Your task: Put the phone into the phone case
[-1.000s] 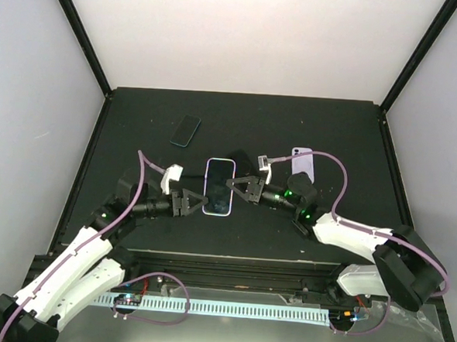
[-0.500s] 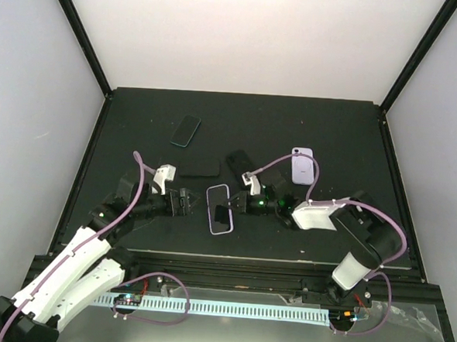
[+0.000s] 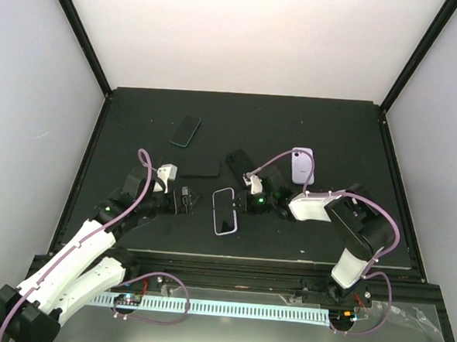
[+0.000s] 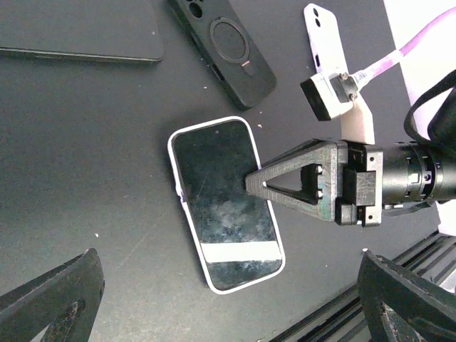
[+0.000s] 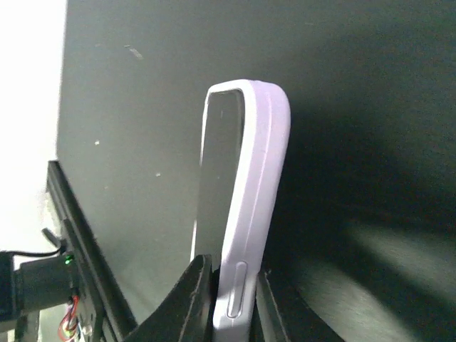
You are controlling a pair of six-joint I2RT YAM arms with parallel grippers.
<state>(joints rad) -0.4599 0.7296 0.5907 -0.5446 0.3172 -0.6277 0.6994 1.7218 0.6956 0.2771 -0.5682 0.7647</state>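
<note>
And the glossy black-fronted phone (image 4: 221,196) already looks seated inside the smooth lilac rounded-corner case (image 5: 260,164), glass framed by the pale rim, near the front middle of the matte black table (image 3: 138,119). I'd call the fitting all but done, with only a corner check and a release left. The right gripper (image 3: 240,207) pinches the cased phone by its long edge between hard black triangular fingers, and the left gripper (image 3: 189,200) stands spread wide just beside it, holding nothing; whether the phone lies flat or tipped, I can't tell.
</note>
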